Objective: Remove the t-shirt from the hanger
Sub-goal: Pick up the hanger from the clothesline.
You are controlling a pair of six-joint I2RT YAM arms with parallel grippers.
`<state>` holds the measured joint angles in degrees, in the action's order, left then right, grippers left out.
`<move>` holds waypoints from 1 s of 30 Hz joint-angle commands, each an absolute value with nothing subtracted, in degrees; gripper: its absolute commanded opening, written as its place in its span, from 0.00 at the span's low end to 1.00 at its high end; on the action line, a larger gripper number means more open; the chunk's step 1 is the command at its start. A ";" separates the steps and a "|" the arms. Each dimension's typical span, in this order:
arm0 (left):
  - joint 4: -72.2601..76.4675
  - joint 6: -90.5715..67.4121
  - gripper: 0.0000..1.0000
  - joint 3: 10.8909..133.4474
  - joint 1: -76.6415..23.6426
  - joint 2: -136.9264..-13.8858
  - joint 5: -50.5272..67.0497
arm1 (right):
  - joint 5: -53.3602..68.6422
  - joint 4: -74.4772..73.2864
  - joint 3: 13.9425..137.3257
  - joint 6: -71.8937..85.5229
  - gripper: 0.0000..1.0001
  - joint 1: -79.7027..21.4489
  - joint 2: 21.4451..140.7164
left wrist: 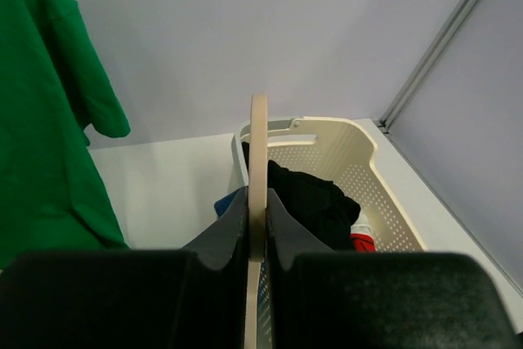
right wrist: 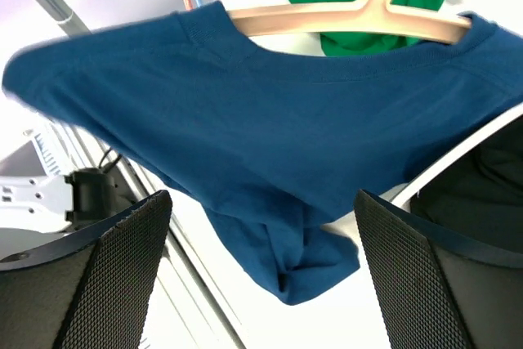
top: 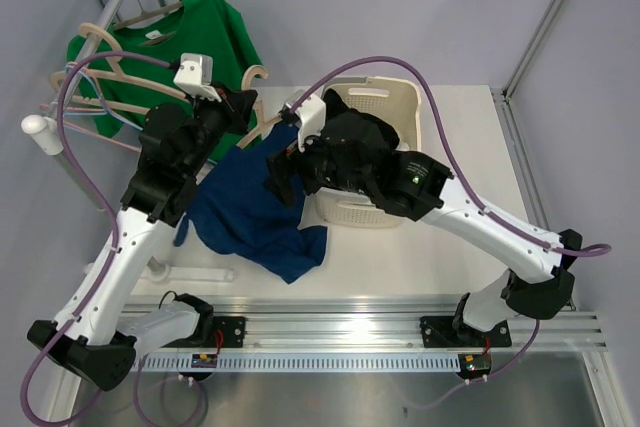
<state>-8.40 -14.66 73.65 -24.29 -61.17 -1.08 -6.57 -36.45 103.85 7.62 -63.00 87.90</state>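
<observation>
A dark blue t-shirt (top: pixel 250 212) hangs on a pale wooden hanger (left wrist: pixel 258 169) above the table, its lower end crumpled on the surface. My left gripper (left wrist: pixel 258 210) is shut on the hanger's flat wooden neck just under the hook (top: pixel 257 74). In the right wrist view the hanger's arms (right wrist: pixel 343 15) run inside the collar of the blue t-shirt (right wrist: pixel 270 136). My right gripper (right wrist: pixel 261 202) stands open, close in front of the shirt's body, with nothing between its mesh-faced fingers (right wrist: pixel 122 259). In the top view the right gripper (top: pixel 283 175) sits at the shirt's right edge.
A cream perforated laundry basket (top: pixel 385 102) holding dark clothes stands at the back right, right behind the right arm. A green t-shirt (top: pixel 195 32) hangs with other hangers on the rack rail (top: pixel 105 7) at the back left. The arms' mounting rail (top: pixel 400 332) runs along the near edge.
</observation>
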 commanded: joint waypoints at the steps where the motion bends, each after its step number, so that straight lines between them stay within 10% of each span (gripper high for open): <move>1: -0.27 -16.60 0.00 74.01 -24.52 -57.93 6.48 | -6.68 -26.90 101.79 3.09 0.99 -63.10 82.44; 15: -10.80 -20.92 0.00 78.21 -24.52 -44.05 12.93 | -7.93 -16.52 80.25 -7.37 0.99 -63.02 62.34; 30: -15.91 -29.44 0.00 82.71 -24.52 -38.32 28.12 | 14.13 -29.00 89.27 -12.04 0.99 -62.93 54.04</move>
